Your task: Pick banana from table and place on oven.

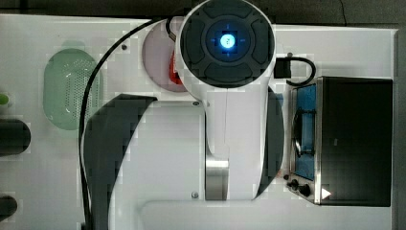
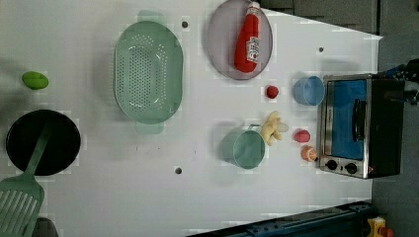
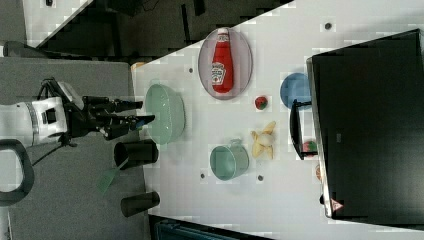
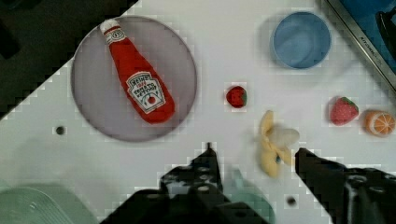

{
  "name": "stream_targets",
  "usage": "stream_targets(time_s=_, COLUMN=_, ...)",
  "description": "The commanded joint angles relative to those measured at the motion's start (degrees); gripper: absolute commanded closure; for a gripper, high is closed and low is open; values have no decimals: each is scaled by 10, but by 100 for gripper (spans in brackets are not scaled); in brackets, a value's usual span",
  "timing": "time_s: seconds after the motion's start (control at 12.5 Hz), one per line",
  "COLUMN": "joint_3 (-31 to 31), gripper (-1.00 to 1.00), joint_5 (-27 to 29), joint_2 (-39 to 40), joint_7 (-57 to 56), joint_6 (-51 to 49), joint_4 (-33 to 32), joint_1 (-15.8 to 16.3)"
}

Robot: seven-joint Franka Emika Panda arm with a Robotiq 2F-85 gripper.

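The banana (image 4: pixel 273 148) is a pale-yellow, half-peeled toy lying on the white table (image 4: pixel 224 46). In the wrist view it appears between my two dark fingertips, nearer one of them, and well below them. My gripper (image 4: pixel 255 151) is open and holds nothing. In the right view the gripper (image 3: pixel 137 113) hangs far off the table, at the right view's left. The banana (image 2: pixel 272 128) lies next to a teal cup (image 2: pixel 243 148), a short way from the oven (image 2: pixel 360 126). The oven's black top (image 3: pixel 370 130) is bare.
A ketchup bottle (image 4: pixel 137 79) lies on a grey plate (image 4: pixel 93 102). Near the banana are a small red strawberry (image 4: pixel 236 96), a pink strawberry (image 4: pixel 343 110), an orange slice (image 4: pixel 379 122) and a blue cup (image 4: pixel 301 39). A green colander (image 2: pixel 147 71), a black canister (image 2: pixel 43 142) and a spatula (image 2: pixel 20 200) sit farther off.
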Motion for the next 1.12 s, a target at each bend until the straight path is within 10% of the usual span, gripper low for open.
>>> stream_targets(time_s=0.08, joint_3=-10, gripper=-58, joint_5=-9, joint_2=-264, joint_7=65, joint_6=-79, joint_4=-188, joint_1=-15)
stream_targets(time_s=0.24, joint_3=-10, gripper=-100, joint_5=-9, joint_2=-264, joint_7=65, joint_6=-79, joint_4=-192, joint_1=-15)
stream_targets(time_s=1.12, joint_3=-6, gripper=-100, joint_5=-9, joint_2=-161, joint_7=65, joint_6=140, joint_4=-314, joint_1=-15)
